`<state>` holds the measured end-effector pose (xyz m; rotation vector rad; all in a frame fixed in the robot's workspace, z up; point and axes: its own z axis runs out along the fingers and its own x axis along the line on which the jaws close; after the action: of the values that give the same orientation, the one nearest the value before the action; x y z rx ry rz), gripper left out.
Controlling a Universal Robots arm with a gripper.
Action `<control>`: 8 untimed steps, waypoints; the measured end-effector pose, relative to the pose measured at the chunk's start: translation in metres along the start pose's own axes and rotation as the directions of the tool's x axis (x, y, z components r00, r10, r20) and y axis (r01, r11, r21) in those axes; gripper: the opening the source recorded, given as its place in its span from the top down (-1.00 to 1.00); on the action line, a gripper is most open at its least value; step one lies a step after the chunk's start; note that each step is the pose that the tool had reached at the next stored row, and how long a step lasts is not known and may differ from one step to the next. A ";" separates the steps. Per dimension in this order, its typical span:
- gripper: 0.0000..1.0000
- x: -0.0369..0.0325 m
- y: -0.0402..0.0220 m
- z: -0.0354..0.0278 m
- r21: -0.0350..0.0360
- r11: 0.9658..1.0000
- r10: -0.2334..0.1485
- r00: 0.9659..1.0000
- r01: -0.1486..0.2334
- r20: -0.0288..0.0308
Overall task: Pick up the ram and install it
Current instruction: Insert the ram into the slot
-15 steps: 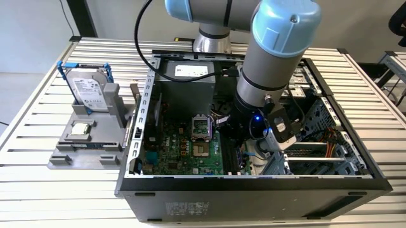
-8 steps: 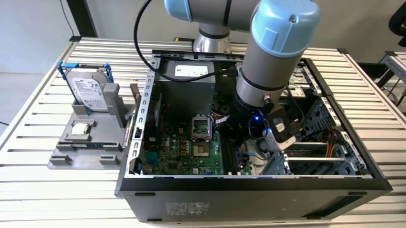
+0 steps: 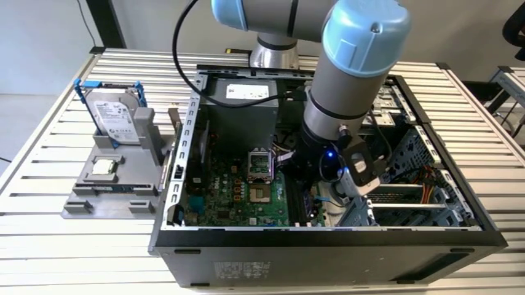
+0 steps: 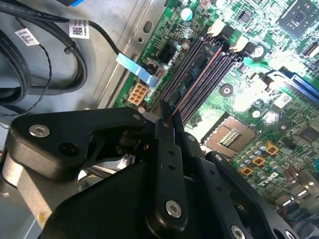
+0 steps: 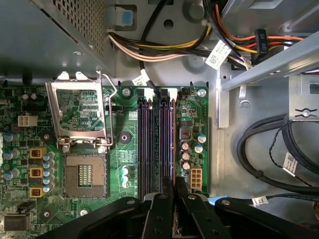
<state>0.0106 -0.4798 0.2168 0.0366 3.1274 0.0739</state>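
Deep inside the open computer case point(image 3: 328, 236), the gripper point(image 5: 169, 191) hangs over the memory slots point(image 5: 155, 144), its jaws clenched on the ram point(image 4: 171, 110), a thin edge just above the outer slot. Seating seems the step in hand; I judge it needs careful alignment with that slot. Beyond, the slatted surface point(image 3: 49, 239) carries a grey fixture point(image 3: 115, 184) holding a hard drive point(image 3: 112, 120).

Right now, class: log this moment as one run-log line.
jaws: shut on ram | ram: upright at motherboard slots | site: inside case
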 end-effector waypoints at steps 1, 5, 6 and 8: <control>1.00 0.0000 -0.0001 0.0005 0.000 1.000 0.000 1.000 0.000 0.000; 1.00 0.0000 -0.0007 0.0008 0.000 1.000 0.000 1.000 0.000 0.000; 1.00 0.0000 -0.0009 0.0008 0.000 1.000 0.000 1.000 0.000 0.000; 1.00 0.0000 -0.0013 0.0008 0.000 1.000 0.000 1.000 0.000 0.000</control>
<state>0.0105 -0.4810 0.2160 0.0374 3.1275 0.0736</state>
